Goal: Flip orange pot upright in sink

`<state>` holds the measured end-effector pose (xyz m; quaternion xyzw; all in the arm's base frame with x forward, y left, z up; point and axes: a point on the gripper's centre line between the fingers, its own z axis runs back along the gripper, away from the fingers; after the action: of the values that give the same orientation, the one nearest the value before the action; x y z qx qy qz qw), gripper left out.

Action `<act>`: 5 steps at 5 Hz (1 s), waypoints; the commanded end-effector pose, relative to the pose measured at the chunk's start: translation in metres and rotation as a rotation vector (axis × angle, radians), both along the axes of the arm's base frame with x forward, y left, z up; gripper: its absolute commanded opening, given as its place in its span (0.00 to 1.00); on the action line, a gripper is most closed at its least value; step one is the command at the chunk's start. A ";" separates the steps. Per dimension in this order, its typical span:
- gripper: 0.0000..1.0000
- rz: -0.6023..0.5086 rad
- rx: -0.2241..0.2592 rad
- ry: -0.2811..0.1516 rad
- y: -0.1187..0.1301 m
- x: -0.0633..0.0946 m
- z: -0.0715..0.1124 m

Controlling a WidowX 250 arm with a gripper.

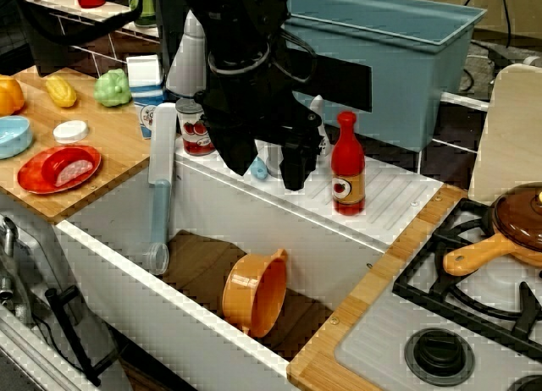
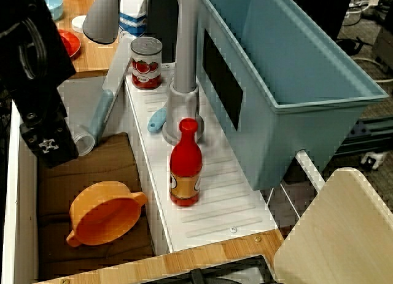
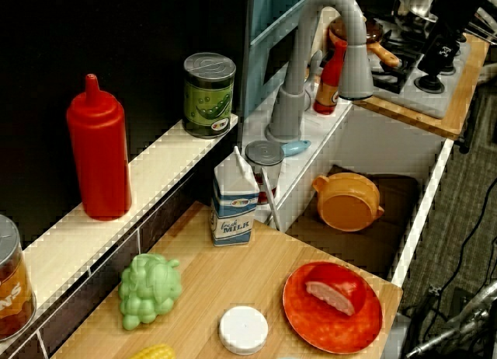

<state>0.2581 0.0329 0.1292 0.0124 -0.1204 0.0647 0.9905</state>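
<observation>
The orange pot [image 1: 254, 291] lies tipped on its side on the brown floor of the sink [image 1: 127, 268], near the right end, its mouth facing right. From above, the orange pot [image 2: 101, 219] leans with one tab handle toward the back wall; the side view shows the orange pot [image 3: 347, 202] from its base side. My black gripper [image 1: 269, 171] hangs above the sink by the back ledge, up and behind the pot, not touching it. Its two fingers stand apart with nothing between them. The gripper [image 2: 48, 145] shows only as a dark block from above.
A grey gooseneck faucet [image 1: 159, 196] arches over the sink. On the back ledge stand a red bottle [image 1: 347, 167] and a tomato can [image 1: 195, 129], with the blue-grey tub [image 1: 406, 52] behind. A lidded pan [image 1: 517, 226] sits on the stove; a red plate [image 1: 59, 168] lies left.
</observation>
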 end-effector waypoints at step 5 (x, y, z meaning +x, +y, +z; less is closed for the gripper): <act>1.00 0.029 0.125 0.044 0.017 0.021 -0.070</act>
<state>0.2718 0.0457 0.0505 0.0745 -0.0829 0.0660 0.9916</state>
